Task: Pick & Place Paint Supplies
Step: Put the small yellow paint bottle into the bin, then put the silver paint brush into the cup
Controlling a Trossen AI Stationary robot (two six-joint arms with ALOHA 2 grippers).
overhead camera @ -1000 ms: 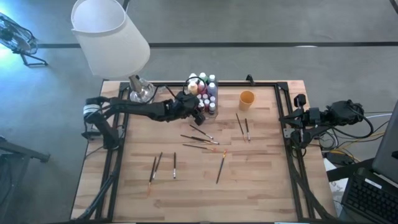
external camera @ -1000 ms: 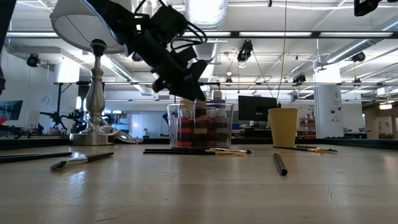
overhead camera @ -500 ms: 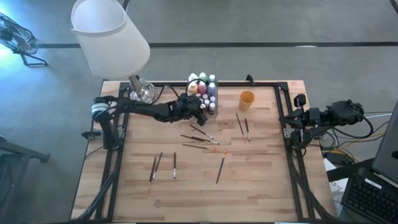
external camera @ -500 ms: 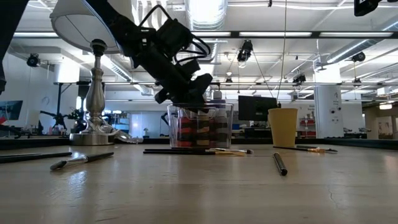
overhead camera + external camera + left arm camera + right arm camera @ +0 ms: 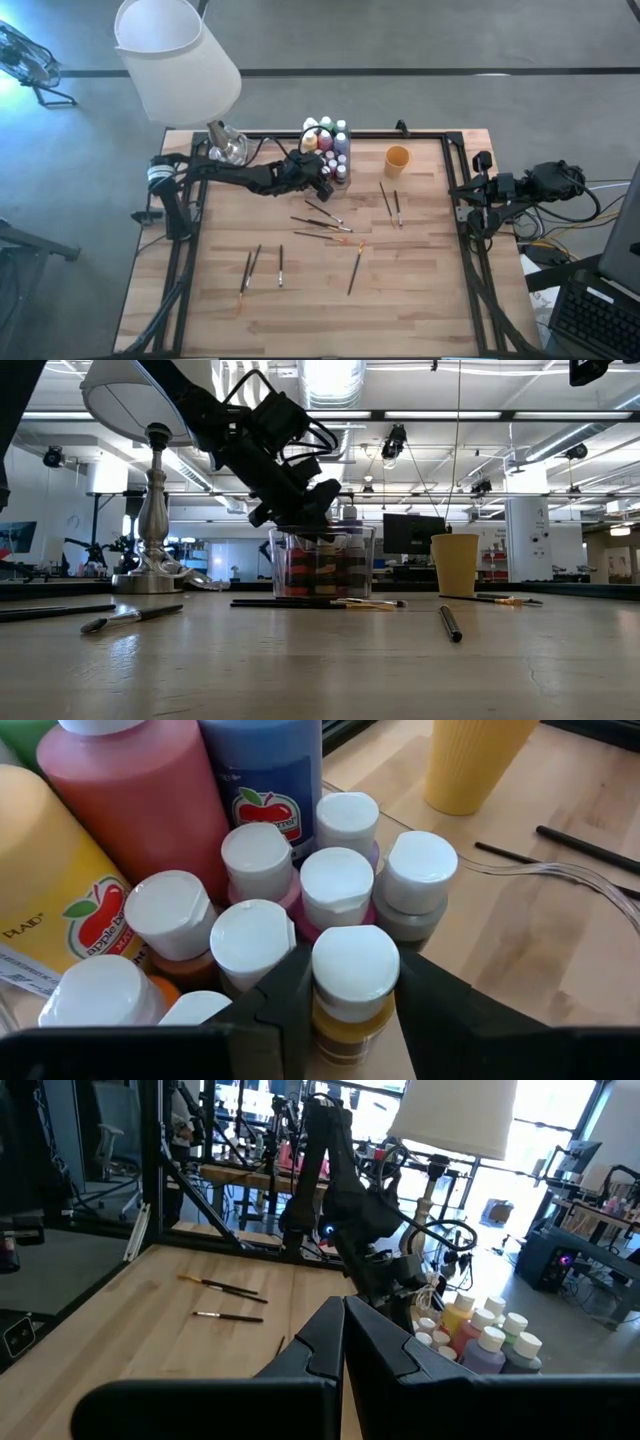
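A clear box (image 5: 322,565) at the table's far middle holds several white-capped paint bottles (image 5: 330,140). My left gripper (image 5: 350,1010) reaches into it at a downward slant, shut on a yellow paint bottle (image 5: 354,970) that stands upright among the others. In the low view the gripper (image 5: 305,520) sits right over the box's rim. Several thin dark paintbrushes (image 5: 322,226) lie flat on the wood. My right gripper (image 5: 343,1325) waits shut at the table's right edge, holding nothing. My left gripper pinches the yellow bottle between its two fingers, one on each side of the white cap and neck (image 5: 352,992). The fingers come slanting down from the table's left. The bottle stands upright among the other bottles; its foot is hidden.
An orange cup (image 5: 397,158) stands right of the box. A lamp with a white shade (image 5: 175,60) stands at the far left corner, its base (image 5: 228,146) near my left arm. More brushes lie at the near left (image 5: 252,268) and below the cup (image 5: 390,203).
My left gripper has sunk toward the clear box, carrying the yellow bottle down from above the rim in among the other bottles. The gap between its fingers looks the same.
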